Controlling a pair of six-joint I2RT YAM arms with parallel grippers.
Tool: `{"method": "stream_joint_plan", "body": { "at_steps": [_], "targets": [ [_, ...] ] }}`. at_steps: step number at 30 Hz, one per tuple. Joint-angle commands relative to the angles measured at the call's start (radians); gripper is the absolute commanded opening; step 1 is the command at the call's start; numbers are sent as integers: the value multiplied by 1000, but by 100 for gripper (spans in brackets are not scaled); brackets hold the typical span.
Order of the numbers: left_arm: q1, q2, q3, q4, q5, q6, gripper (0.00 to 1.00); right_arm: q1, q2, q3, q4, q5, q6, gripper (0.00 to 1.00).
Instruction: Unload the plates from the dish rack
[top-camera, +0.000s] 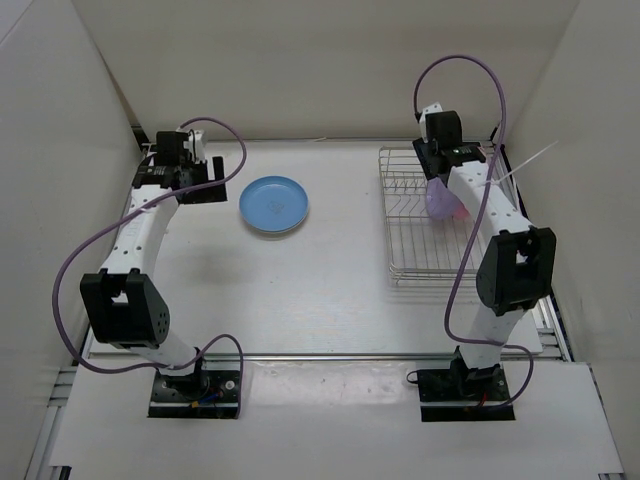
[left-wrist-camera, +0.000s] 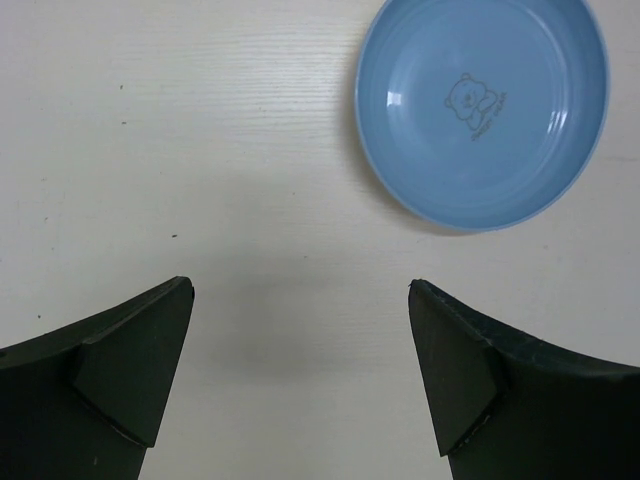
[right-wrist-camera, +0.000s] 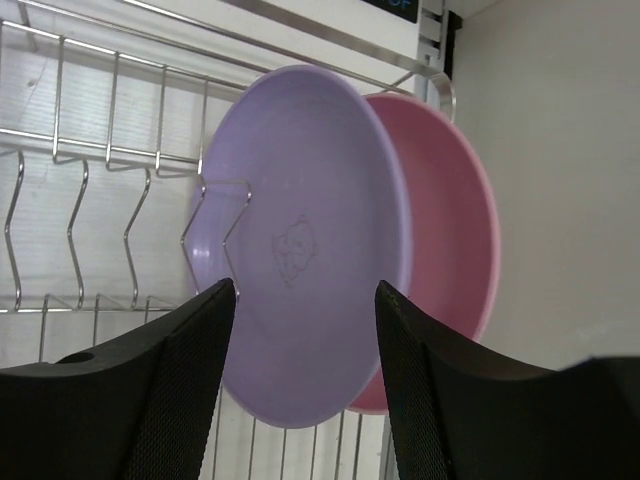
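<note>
Left fingers (left-wrist-camera: 120, 370) wide open, empty, over tabletop (left-wrist-camera: 150, 150). Blue plate (left-wrist-camera: 480, 110) lies flat just beyond; bear print, lettering unreadable. Right fingers (right-wrist-camera: 170, 390) spread, gripping nothing, facing light purple plate (right-wrist-camera: 300, 250) upright in dish rack (right-wrist-camera: 70, 200), pink plate (right-wrist-camera: 450, 250) behind.

Pale off-white tabletop (top-camera: 330, 290), matte, with a faint wood-like grain in the left wrist view. A few tiny dark specks (left-wrist-camera: 174, 236) on the tabletop, scattered.

Plain white back wall (top-camera: 330, 70) stands along the tabletop's far edge. White left wall (top-camera: 50, 150) and white right wall (top-camera: 590, 150) rise from its side edges, angled outward. The right wall (right-wrist-camera: 560, 200) is blank in the right wrist view too.

Thin metal strip (top-camera: 330, 355) runs along the tabletop's near edge, with a white front panel (top-camera: 330, 420) just past it. Silver metal rails (top-camera: 558, 335) lie beside the tabletop's right edge, another rail (top-camera: 62, 390) at its near left corner.
</note>
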Motion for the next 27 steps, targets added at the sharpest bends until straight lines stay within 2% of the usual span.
{"method": "stream_joint_plan", "body": {
  "at_steps": [1, 14, 16, 19, 24, 26, 27],
  "targets": [
    [13, -18, -32, 7, -35, 29, 100, -3, -17, 71, 65, 61, -7, 62],
    [23, -18, -60, 18, 18, 9, 100, -66, 3, 71, 76, 82, -17, 61],
    [23, -18, -51, 18, 18, 9, 100, -77, 12, 71, 76, 82, -4, 58],
    [23, -18, -51, 18, 18, 9, 100, -86, 12, 71, 76, 70, -4, 48],
    [23, -18, -51, 18, 29, 9, 100, -86, 30, 71, 67, 61, 14, 44],
    [23, -18, -51, 18, 29, 9, 100, -86, 30, 71, 67, 61, 23, 33],
    [23, -18, -51, 18, 29, 9, 100, -86, 40, 71, 67, 61, 23, 32]
  ]
}}
